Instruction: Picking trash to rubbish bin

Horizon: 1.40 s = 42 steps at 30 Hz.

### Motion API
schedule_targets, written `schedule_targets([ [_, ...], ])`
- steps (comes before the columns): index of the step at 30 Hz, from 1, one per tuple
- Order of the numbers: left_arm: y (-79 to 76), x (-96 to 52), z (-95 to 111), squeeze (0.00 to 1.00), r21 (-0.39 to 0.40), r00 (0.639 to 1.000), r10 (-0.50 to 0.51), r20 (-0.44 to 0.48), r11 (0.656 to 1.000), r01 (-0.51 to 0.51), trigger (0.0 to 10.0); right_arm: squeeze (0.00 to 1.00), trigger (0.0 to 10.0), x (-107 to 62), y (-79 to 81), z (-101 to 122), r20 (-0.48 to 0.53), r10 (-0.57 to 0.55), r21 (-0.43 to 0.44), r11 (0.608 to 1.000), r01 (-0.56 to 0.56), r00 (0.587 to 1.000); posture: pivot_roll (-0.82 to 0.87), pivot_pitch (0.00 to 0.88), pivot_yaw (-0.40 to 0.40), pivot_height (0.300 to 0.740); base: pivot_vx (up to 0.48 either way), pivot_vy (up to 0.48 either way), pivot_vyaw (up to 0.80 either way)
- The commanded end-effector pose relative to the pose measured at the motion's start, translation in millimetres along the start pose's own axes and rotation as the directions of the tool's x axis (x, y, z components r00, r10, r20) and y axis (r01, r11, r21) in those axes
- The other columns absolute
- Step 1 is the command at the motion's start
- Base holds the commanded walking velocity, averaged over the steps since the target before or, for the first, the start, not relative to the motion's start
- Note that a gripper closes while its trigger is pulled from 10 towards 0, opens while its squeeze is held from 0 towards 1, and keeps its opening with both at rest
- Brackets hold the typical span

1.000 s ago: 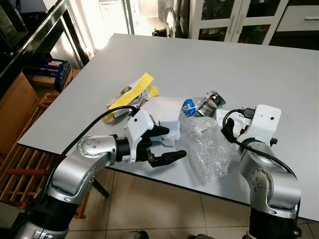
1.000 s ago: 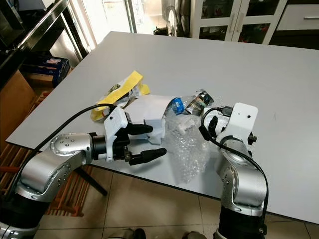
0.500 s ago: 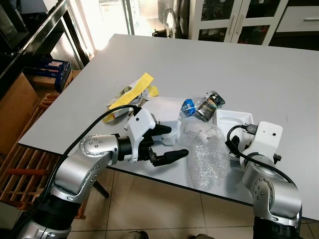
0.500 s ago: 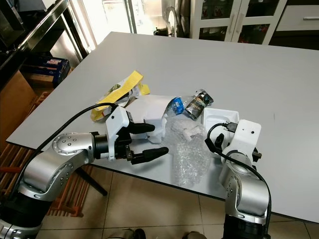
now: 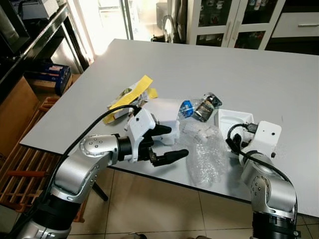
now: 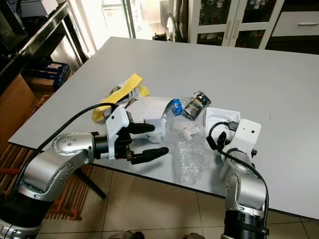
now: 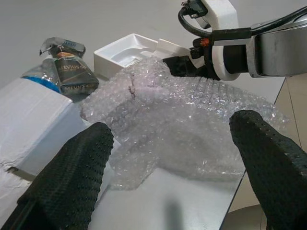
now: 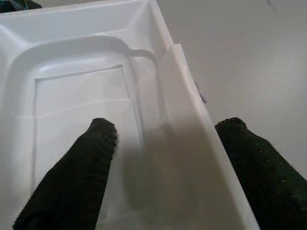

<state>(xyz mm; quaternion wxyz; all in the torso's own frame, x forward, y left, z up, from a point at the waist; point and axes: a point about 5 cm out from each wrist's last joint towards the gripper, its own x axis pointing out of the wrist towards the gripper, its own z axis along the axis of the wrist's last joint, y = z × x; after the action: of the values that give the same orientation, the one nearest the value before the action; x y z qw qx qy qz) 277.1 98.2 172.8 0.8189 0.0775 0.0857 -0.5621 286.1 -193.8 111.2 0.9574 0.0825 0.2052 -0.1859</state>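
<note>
A large grey rectangular table point(image 5: 239, 64) fills the upper and middle of the head views, with the trash heaped near its lower edge. No rubbish bin can be made out, so the step in hand looks like the first pick, not the drop.

Largest of the trash is a crumpled clear bubble-wrap sheet point(image 5: 205, 157), low and centre, overhanging the table's edge. To its upper left lies a white folded paper piece point(image 5: 164, 112), and further left a yellow and white wrapper strip point(image 5: 130, 94). At the right of the pile sits a shallow white plastic tray point(image 5: 230, 118), with a crushed clear plastic bottle with a blue label point(image 5: 199, 107) beside it.

The left gripper point(image 5: 166, 144) hovers at lower centre, fingers wide apart, pointed at the bubble wrap. The right gripper point(image 8: 168, 163) has its fingers spread either side of the tray's wall, not yet closed.

Next, I judge, the right fingers must close on that wall, then lift.
</note>
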Motion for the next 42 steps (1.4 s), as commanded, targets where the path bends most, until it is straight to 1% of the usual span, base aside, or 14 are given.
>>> schedule_targets([
  [1,0.2,-0.4,1.4,0.00,0.016,1.000,-0.009,-0.007,1.000,0.009,10.0,0.00,0.0,3.3,1.1,-29.5,-0.130,0.020,0.009,1.000,-0.019,0.991,-0.01,0.112,0.077,0.740,0.000,0.000,0.00],
  [15,0.1,-0.7,1.7,0.00,0.015,1.000,-0.017,-0.008,1.000,0.017,10.0,0.00,0.0,6.6,-0.5,-34.3,-0.131,0.013,0.010,1.000,-0.012,0.991,-0.01,0.112,0.081,0.740,0.000,0.000,0.00],
  [23,-2.5,-2.1,-0.7,0.00,0.004,0.999,-0.036,-0.021,0.999,0.036,10.0,0.00,0.0,6.4,-2.0,-35.5,-0.129,0.008,0.005,1.000,-0.007,0.992,-0.02,0.116,0.080,0.740,0.000,0.000,0.00],
  [24,-2.9,-2.8,-1.7,0.05,0.002,0.999,-0.041,-0.029,0.999,0.041,10.0,0.00,0.0,6.5,-2.1,-35.1,-0.127,0.007,0.004,1.000,-0.007,0.992,-0.02,0.116,0.080,0.740,0.000,0.000,0.00],
  [26,-3.0,-3.6,-2.2,0.07,0.002,0.999,-0.043,-0.033,0.999,0.043,10.0,0.00,0.0,6.6,-2.3,-34.9,-0.125,0.006,0.003,1.000,-0.006,0.992,-0.02,0.116,0.080,0.740,0.000,0.000,0.00],
  [29,-2.1,-5.5,-3.5,0.07,0.003,0.998,-0.040,-0.041,0.999,0.041,10.0,0.00,0.0,6.5,-2.5,-34.8,-0.123,0.005,0.002,1.000,-0.004,0.992,-0.01,0.117,0.082,0.740,0.000,0.000,0.00],
  [34,-1.9,-8.5,-6.2,0.02,0.006,0.997,-0.044,-0.062,0.999,0.044,10.0,0.00,0.0,5.8,-2.4,-35.6,-0.122,0.002,0.000,1.000,-0.003,0.993,-0.01,0.116,0.085,0.740,0.000,0.000,0.00],
  [38,-1.5,-9.2,-6.6,0.00,0.009,0.997,-0.041,-0.066,0.999,0.042,10.0,0.00,0.0,5.6,-1.9,-36.5,-0.123,0.003,0.000,1.000,-0.003,0.992,-0.01,0.117,0.086,0.740,0.000,0.000,0.00],
  [42,-1.0,-9.6,-6.5,0.00,0.013,0.997,-0.038,-0.068,0.999,0.039,10.0,0.00,0.0,5.7,-1.7,-36.7,-0.122,0.004,0.000,1.000,-0.005,0.993,-0.01,0.116,0.086,0.740,0.000,0.000,0.00],
])
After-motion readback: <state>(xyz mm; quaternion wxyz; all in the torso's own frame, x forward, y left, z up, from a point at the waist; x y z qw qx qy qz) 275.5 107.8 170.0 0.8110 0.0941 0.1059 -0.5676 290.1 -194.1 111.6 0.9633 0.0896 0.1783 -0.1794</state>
